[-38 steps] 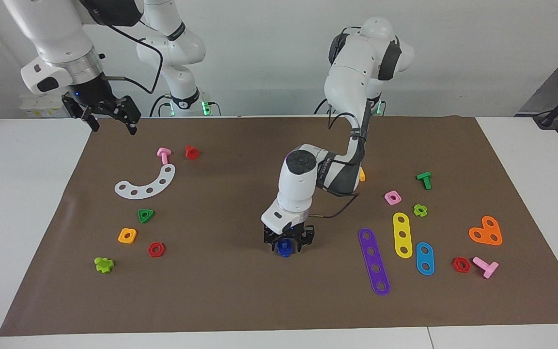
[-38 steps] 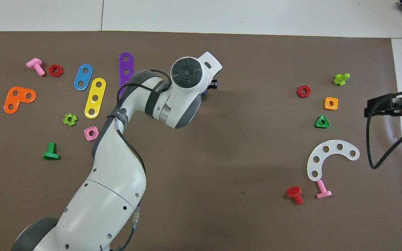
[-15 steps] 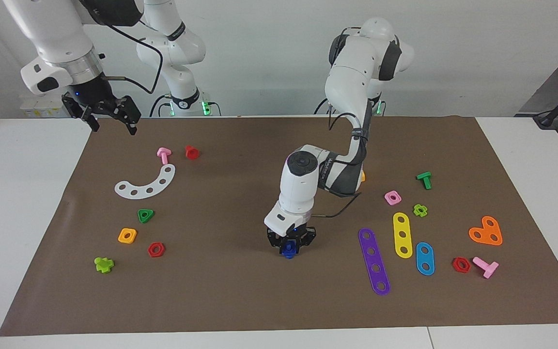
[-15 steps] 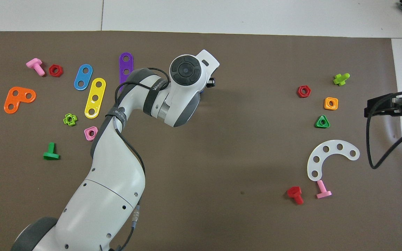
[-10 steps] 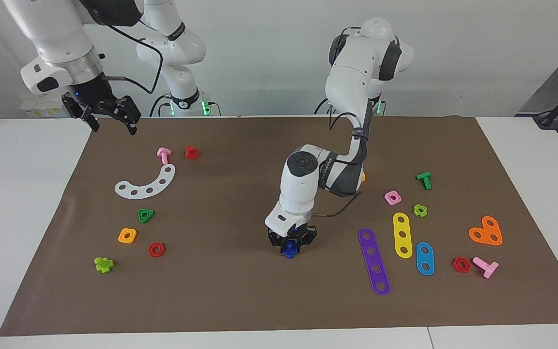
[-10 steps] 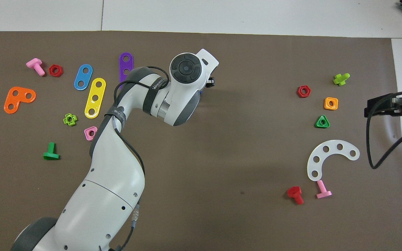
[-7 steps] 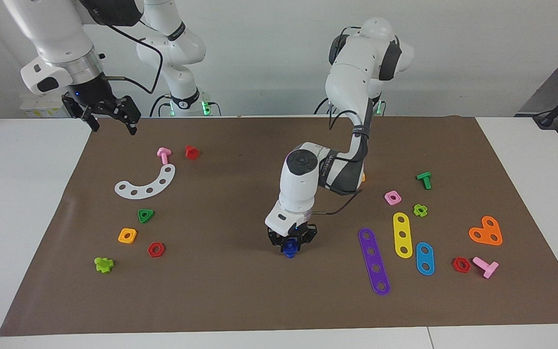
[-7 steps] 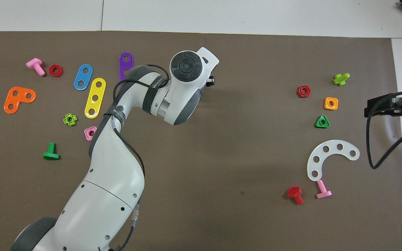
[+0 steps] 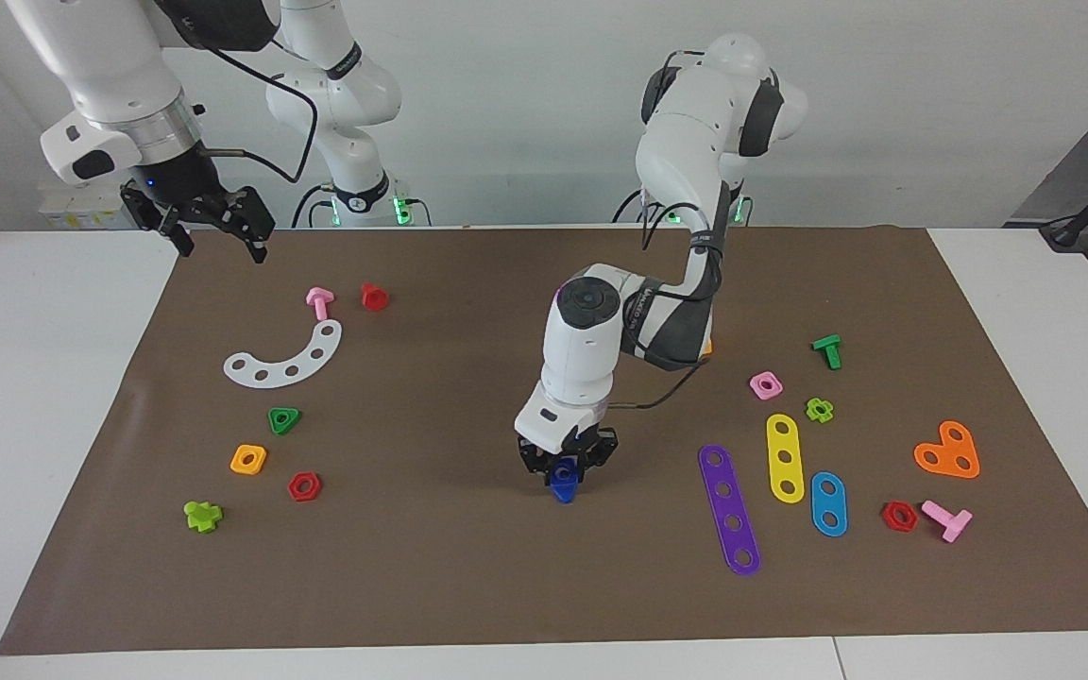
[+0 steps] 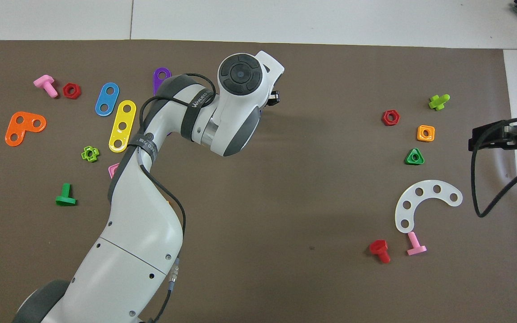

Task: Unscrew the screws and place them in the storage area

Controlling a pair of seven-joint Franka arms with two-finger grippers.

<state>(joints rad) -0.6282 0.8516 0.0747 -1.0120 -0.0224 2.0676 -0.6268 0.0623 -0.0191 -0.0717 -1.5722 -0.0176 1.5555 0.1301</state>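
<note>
My left gripper [image 9: 565, 469] points straight down over the middle of the brown mat and is part open, closing on the blue screw [image 9: 562, 486], head up and stem down. I cannot tell whether the stem's tip touches the mat. In the overhead view the left hand [image 10: 240, 85] hides the screw. The storage area is the mat around the green triangle [image 9: 283, 419], orange square [image 9: 248, 459], red hexagon [image 9: 304, 486] and white curved strip [image 9: 284, 357], toward the right arm's end. My right gripper [image 9: 218, 241] waits open over the mat's corner there.
A pink bolt [image 9: 319, 302], a red bolt [image 9: 374, 297] and a light green cross piece [image 9: 203, 516] lie around the storage area. Purple [image 9: 729, 508], yellow [image 9: 785, 457] and blue [image 9: 828, 503] strips, an orange plate [image 9: 948, 450] and small pieces lie toward the left arm's end.
My left gripper has turned about its upright axis on the blue screw and risen a little. The right arm has not moved.
</note>
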